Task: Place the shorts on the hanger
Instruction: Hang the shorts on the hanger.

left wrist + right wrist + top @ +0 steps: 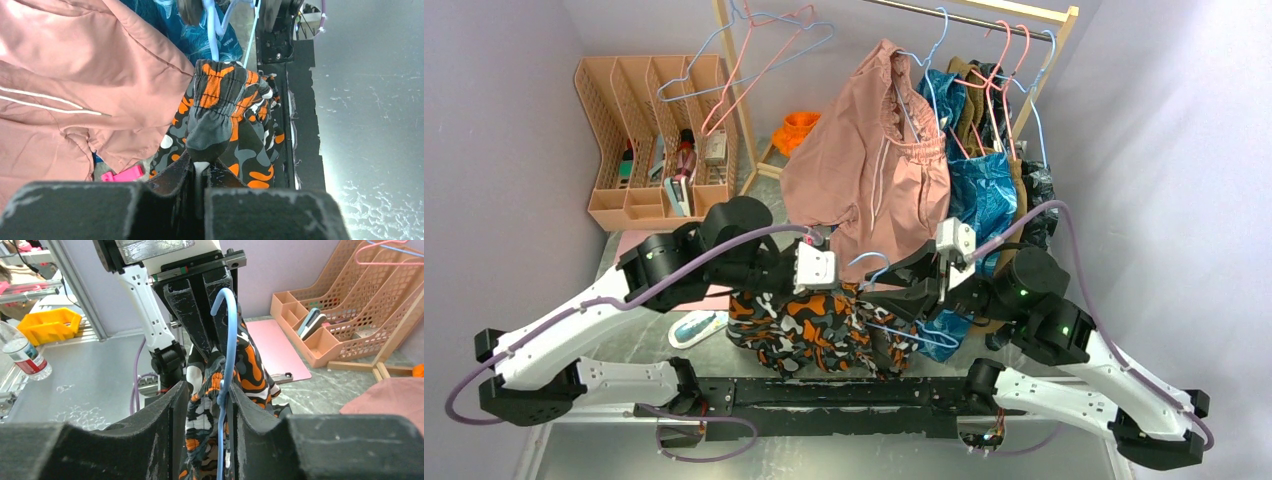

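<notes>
the metal table (844, 460) is being used only as a rest: the lower part of the shorts (809, 330) is being supported on it close to the arm bases, in front of the dusty-pink garment (864, 170) that is being carried by the clothes rail (984, 15) behind

the upper part of the shorts is being held up off the surface, judged so that the waistband is being offered at the height of the light-blue hanger (227, 340)

the hanger is being held upright between the two arms, hook uppermost, its neck being pressed against the camouflage fabric and its frame being largely hidden by it; this is judged to be the stage where the cloth is being worked onto the frame, not yet hung

the left gripper (197, 170) is being held closed on the gathered elastic waistband, a fold of which is being pinched between its fingertips so the opening is being kept taut

the right gripper (207, 395) is being opened around the hanger's twisted neck, which is being pressed to one finger, with a bunch of shorts fabric being seen in the same gap
</notes>
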Robot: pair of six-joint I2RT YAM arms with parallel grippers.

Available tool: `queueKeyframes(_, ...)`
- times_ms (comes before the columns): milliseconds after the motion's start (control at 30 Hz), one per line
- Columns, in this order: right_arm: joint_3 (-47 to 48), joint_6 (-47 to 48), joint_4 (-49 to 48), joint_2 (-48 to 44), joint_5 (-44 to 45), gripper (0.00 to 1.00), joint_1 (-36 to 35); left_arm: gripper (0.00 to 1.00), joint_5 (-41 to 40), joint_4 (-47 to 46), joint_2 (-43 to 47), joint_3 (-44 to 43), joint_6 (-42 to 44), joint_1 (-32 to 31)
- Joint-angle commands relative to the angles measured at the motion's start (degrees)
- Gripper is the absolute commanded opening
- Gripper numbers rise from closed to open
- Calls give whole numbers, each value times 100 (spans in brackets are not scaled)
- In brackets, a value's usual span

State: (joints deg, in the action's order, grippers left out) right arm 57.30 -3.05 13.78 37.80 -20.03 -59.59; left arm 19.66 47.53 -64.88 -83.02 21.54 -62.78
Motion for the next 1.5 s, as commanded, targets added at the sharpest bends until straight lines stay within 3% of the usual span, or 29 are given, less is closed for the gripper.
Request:
queueKeyframes(0, 194, 28, 155, -111, -25, 38, -18, 7, -170, -629, 369, 243, -329, 3)
queueKeyframes(433, 63, -227, -447, 79, 445, 35, -19, 7, -173, -586, 451, 304, -545, 3)
queueKeyframes(467, 54, -243, -495, 112, 463, 32, -21, 7, -173, -587, 434, 276, -560, 3)
queueKeyframes(567, 45, -308, -690, 174, 443, 8, -20, 7, -163, -607, 363, 169, -601, 3)
queueKeyframes(633, -155, -378, -931, 140, 410, 0, -24, 7, -172, -633, 318, 78, -660, 2)
queueKeyframes(833, -477, -659, -1530, 72, 363, 0, -18, 8, 17, -912, 301, -92, -796, 3)
queueKeyframes(1233, -1250, -1240, -2743, -167, 512, 0, -24, 22, 445, -1017, -31, -288, -923, 3)
queueKeyframes(1467, -1918, -1763, -3897, -525, 836, 0, -18, 58, 231, -734, -32, -232, -1014, 2)
